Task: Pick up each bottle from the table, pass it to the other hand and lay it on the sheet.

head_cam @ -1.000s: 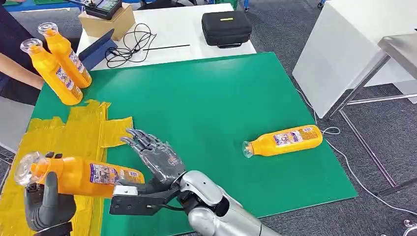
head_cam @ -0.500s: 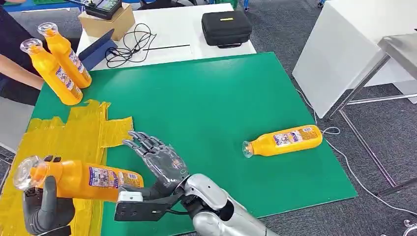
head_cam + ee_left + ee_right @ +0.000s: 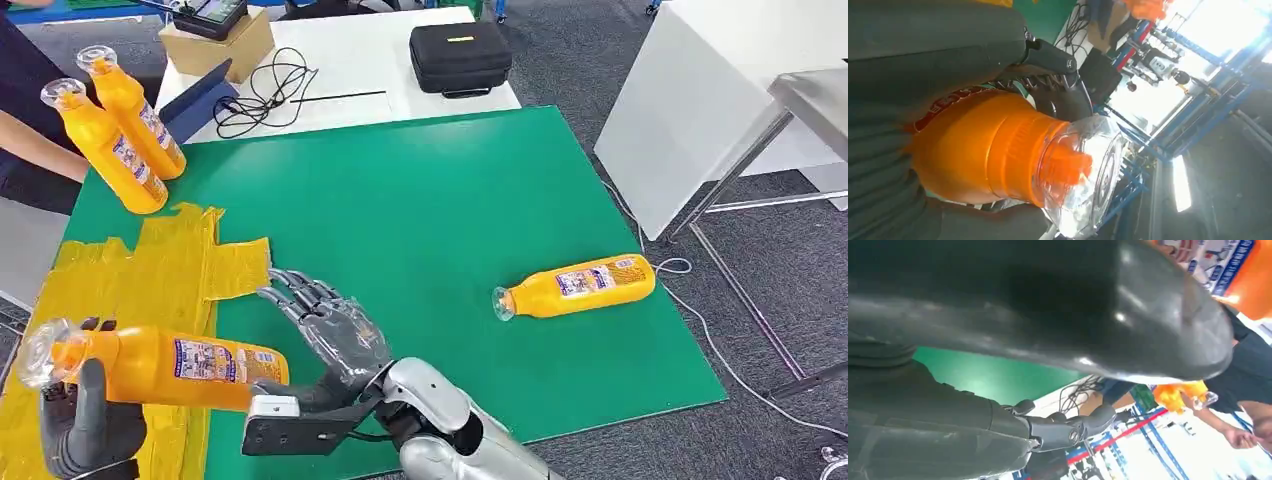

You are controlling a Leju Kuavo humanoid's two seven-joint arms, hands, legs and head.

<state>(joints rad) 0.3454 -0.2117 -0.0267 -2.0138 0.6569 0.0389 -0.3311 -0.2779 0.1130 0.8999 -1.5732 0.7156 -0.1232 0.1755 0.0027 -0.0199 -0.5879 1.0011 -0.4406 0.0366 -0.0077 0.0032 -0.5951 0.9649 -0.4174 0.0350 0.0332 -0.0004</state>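
Note:
My left hand (image 3: 85,425) grips an orange bottle (image 3: 165,365) near its clear cap, holding it level above the yellow sheet (image 3: 130,300) at the table's front left. The left wrist view shows the same bottle (image 3: 988,150) up close between my fingers. Beside the bottle's base, my right hand (image 3: 330,335) is open with its fingers spread, apart from the bottle. Another orange bottle (image 3: 578,285) lies on its side on the green mat (image 3: 420,220) at the right. Two more orange bottles (image 3: 115,130) are at the far left corner.
A person's arm (image 3: 40,150) is at the far left by the two bottles. Behind the mat a white table carries a black case (image 3: 460,57), cables (image 3: 262,95) and a cardboard box (image 3: 215,45). A white cabinet (image 3: 700,110) stands to the right.
My left hand has kept the bottle at the same height and drifted slightly left. The right hand has drawn back a little, still open beside the bottle's base.

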